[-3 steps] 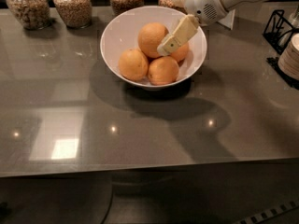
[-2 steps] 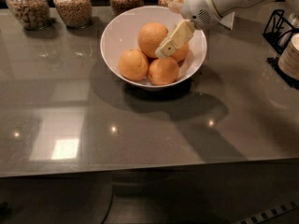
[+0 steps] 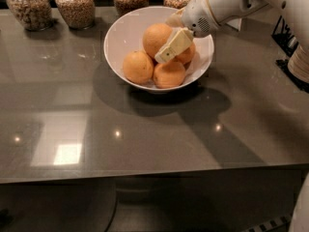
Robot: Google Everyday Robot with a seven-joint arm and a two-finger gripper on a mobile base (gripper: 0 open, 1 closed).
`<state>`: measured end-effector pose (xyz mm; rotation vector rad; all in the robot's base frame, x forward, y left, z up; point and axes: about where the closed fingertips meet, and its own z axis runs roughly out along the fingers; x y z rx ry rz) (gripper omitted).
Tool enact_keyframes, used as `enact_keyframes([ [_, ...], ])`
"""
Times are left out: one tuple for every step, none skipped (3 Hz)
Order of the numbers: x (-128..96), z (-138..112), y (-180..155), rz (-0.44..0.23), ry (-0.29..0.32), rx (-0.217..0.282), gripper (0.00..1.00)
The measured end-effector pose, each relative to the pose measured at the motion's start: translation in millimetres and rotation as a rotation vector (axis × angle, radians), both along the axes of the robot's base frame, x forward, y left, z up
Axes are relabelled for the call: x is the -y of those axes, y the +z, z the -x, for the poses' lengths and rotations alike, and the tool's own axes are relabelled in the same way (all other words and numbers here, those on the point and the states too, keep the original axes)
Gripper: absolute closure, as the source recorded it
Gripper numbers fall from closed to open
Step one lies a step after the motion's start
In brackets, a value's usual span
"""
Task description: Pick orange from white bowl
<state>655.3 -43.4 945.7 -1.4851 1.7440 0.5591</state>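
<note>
The white bowl (image 3: 120, 37) stands at the back middle of the grey table and holds several oranges. The top orange (image 3: 154, 38) rests on the others, among them a left one (image 3: 138, 66) and a front one (image 3: 169, 75). My gripper (image 3: 164, 40) reaches in from the upper right, down into the bowl. It is open. One cream finger (image 3: 174, 45) lies across the right side of the top orange. The other finger shows just above that orange, near the bowl's far rim. The top orange still rests on the pile.
Several grain-filled glass jars (image 3: 75, 5) line the table's back edge behind the bowl. A black wire rack (image 3: 288, 33) and a pale cup (image 3: 299, 64) stand at the right edge. The table's front edge (image 3: 145, 173) runs across the lower picture.
The gripper has moved a little down and left, further over the top orange. The oranges and the bowl have not moved.
</note>
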Motion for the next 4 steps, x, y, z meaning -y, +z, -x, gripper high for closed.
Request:
enact_keyframes([
  [-7.4,-10.6,-4.6,-0.011,0.011,-0.006,0.17],
  [-16.7,-16.1,-7.7,-0.021,0.029,-0.014,0.29],
  [-18.3,-15.6,-8.7,-0.024,0.031,-0.019,0.48],
  [-16.8,-4.9,-5.2,-0.044,0.029,-0.025,0.71],
])
